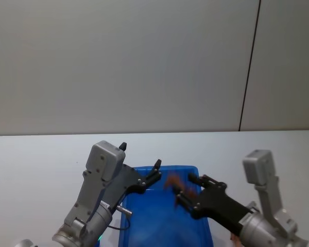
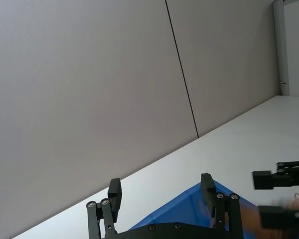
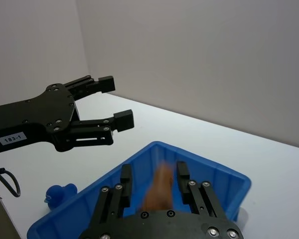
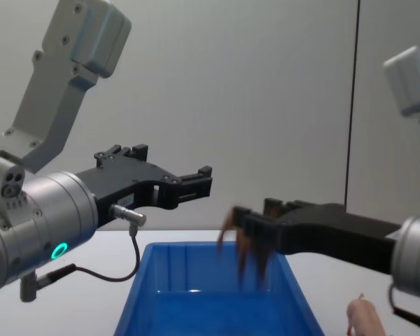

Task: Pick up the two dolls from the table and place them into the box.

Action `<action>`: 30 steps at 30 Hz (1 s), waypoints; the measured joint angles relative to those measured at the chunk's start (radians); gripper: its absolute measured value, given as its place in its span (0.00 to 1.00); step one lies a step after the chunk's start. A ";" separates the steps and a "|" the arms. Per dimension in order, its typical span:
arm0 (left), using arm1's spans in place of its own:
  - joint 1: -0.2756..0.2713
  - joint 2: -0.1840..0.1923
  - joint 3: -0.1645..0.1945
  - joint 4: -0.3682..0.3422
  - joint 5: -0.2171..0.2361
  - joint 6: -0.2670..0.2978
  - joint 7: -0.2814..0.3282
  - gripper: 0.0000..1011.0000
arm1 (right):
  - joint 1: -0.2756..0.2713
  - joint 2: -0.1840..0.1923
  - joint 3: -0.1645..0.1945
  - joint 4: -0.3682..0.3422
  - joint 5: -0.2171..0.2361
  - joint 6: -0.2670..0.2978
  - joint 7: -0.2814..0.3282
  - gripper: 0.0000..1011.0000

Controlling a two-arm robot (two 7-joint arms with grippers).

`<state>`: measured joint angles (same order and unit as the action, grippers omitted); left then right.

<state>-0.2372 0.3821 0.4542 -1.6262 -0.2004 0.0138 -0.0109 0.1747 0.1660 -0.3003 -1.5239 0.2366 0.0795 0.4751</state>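
The blue box (image 1: 190, 169) sits on the white table (image 1: 36, 164) right in front of me. My right gripper (image 1: 184, 188) hovers over it, fingers open. A reddish-brown doll (image 3: 158, 188) shows as a blur between those fingers, with gaps on both sides; in the chest view the doll (image 4: 241, 245) hangs just above the box (image 4: 196, 308). The pale pink doll (image 4: 364, 318) lies on the table to the right of the box. My left gripper (image 1: 140, 155) is open and empty above the box's far left corner.
A small blue toy figure (image 3: 56, 193) stands on the table beside the box's left wall. A cable (image 4: 129, 262) hangs from my left wrist near the box rim. A grey wall rises behind the table.
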 joint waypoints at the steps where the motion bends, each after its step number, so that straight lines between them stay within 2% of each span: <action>1: 0.000 0.000 0.000 0.000 0.000 0.000 0.000 0.99 | 0.013 -0.008 -0.004 0.018 0.000 0.000 0.012 0.52; 9: 0.000 0.000 0.000 0.000 0.000 0.000 0.000 0.99 | 0.064 -0.040 -0.018 0.094 -0.007 0.009 0.041 0.76; 17: 0.000 0.000 0.000 0.000 0.000 0.000 0.000 0.99 | 0.082 -0.048 -0.020 0.115 -0.017 0.035 0.017 0.97; 26: 0.000 0.000 0.000 0.000 0.000 0.000 0.000 0.99 | 0.062 -0.033 -0.014 0.071 -0.028 0.065 -0.048 0.99; 30: 0.000 0.000 0.000 0.000 0.000 0.000 0.000 0.99 | 0.035 -0.018 -0.011 0.026 -0.036 0.082 -0.097 0.99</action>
<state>-0.2372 0.3821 0.4542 -1.6262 -0.2004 0.0138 -0.0109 0.2101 0.1482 -0.3116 -1.4983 0.2004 0.1611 0.3785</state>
